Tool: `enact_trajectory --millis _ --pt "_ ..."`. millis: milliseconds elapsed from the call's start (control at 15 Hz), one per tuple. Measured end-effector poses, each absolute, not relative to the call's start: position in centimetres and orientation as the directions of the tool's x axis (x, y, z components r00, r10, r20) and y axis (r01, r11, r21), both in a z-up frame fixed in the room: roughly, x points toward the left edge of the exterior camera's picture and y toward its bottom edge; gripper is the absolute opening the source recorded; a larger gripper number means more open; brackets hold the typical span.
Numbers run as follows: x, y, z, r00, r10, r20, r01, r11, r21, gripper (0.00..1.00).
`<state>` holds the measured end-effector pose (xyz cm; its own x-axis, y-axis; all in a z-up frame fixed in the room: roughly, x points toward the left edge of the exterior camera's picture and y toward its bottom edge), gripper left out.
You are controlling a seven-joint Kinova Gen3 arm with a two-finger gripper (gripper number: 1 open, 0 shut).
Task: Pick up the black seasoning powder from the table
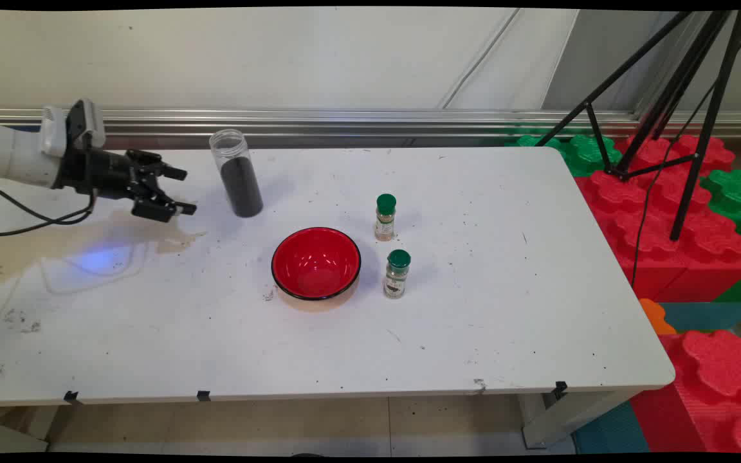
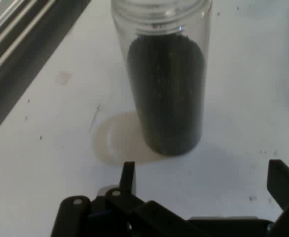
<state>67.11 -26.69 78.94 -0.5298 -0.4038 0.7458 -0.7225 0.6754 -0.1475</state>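
The gripper [image 1: 181, 190] hangs above the table [image 1: 486, 334] near its left far edge, fingers spread apart and empty. A clear jar [image 1: 237, 173], uncapped and partly filled with dark granules, stands upright just beside the fingertips at 3 o'clock, not touching. Bare tabletop lies between jar and far edge. A red bowl [image 1: 316, 263] sits at 5 o'clock, well apart. Two green-capped spice bottles [image 1: 385, 217] [image 1: 397, 274] stand right of the bowl.
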Motion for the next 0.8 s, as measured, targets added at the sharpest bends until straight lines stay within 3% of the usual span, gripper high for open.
enact_trajectory --millis 800 --pt "66.3 -30.6 73.8 -0.446 -0.275 0.852 -0.705 0.694 -0.145 1.0"
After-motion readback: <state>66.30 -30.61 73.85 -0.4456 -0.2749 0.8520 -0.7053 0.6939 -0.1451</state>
